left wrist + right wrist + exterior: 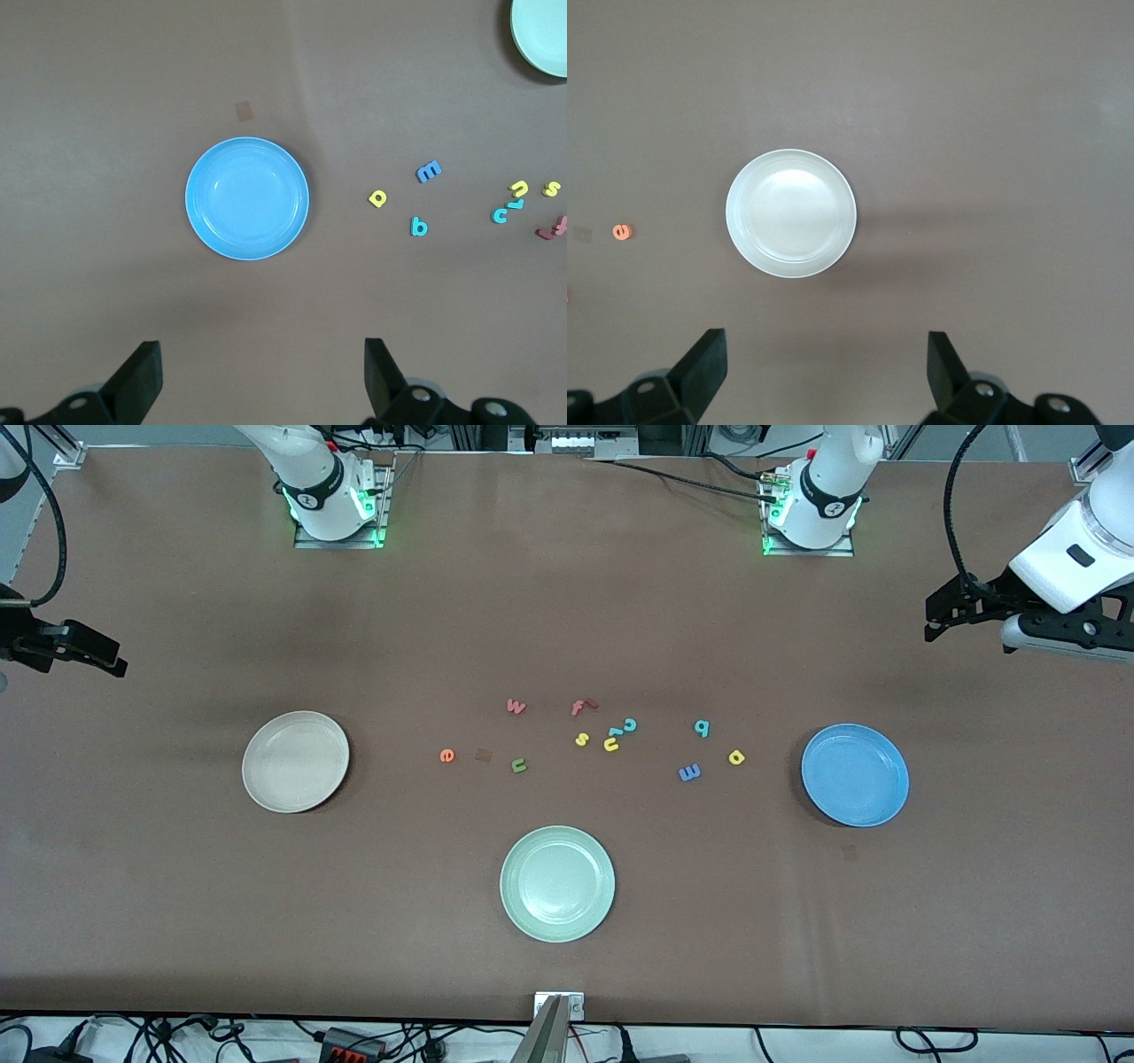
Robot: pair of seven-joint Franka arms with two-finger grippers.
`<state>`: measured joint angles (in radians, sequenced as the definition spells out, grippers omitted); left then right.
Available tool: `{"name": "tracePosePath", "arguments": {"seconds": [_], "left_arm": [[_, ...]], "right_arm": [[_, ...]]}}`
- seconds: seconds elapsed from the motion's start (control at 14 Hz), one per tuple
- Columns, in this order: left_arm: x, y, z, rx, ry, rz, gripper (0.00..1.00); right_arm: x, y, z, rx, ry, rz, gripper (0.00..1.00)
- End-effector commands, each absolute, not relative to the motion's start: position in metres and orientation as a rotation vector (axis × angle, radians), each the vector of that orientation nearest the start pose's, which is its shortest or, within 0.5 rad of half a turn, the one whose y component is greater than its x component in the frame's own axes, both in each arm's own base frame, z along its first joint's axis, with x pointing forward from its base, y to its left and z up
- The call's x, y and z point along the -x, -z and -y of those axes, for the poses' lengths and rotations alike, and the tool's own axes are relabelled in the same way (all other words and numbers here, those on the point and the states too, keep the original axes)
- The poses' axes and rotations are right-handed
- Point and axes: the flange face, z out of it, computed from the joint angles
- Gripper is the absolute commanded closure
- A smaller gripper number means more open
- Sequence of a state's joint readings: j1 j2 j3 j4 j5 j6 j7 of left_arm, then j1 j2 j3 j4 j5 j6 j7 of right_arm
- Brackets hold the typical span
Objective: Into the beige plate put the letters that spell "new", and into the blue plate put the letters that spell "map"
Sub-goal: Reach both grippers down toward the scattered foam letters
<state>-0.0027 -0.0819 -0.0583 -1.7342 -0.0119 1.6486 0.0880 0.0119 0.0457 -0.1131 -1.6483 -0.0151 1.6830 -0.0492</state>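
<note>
The beige plate [296, 762] [791, 213] lies toward the right arm's end, the blue plate [855, 775] [247, 198] toward the left arm's end. Between them lie the orange e [447, 755] [623, 232], green n [519, 765] and pink w [516, 707]. Closer to the blue plate are the blue m [689, 772] [429, 171], yellow a/p shape [736, 757] [378, 198] and teal p/a shape [702, 728] [419, 227]. My left gripper [937, 618] [263, 363] hangs open and empty over the table's left-arm end. My right gripper [111, 662] [827, 354] hangs open and empty over the right-arm end.
A pale green plate [557, 883] sits nearer the front camera than the letters. A red f [580, 708], teal c [629, 724], yellow s [582, 739] and yellow u [611, 742] cluster mid-table. A small brown patch [483, 755] lies between e and n.
</note>
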Motion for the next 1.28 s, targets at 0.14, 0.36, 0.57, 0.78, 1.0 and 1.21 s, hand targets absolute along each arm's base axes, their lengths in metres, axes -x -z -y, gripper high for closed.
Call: {"name": "tracePosePath", "arguments": {"seconds": [0.14, 0.36, 0.57, 0.78, 1.0, 1.21], "left_arm": [[-0.531, -0.605, 0.033, 3.119, -0.008, -0.264, 0.00], [-0.531, -0.605, 0.033, 3.119, -0.008, -0.264, 0.00], [-0.531, -0.605, 0.034, 3.119, -0.010, -0.266, 0.00], [-0.530, -0.605, 0.034, 3.119, -0.025, -0.269, 0.00], [-0.528, -0.602, 0.036, 3.130, -0.063, -0.266, 0.00], [-0.530, -0.595, 0.040, 3.136, -0.084, -0.273, 0.00]], "right_arm": [[-0.567, -0.573, 0.056, 3.170, -0.001, -0.036, 0.00], [-0.570, -0.570, 0.055, 3.169, -0.008, -0.034, 0.00], [-0.568, -0.570, 0.055, 3.168, -0.027, -0.032, 0.00], [-0.568, -0.567, 0.055, 3.167, -0.045, -0.027, 0.00], [-0.577, -0.539, 0.031, 3.160, -0.145, 0.045, 0.00], [-0.596, -0.475, -0.063, 3.148, -0.282, 0.281, 0.00]]}}
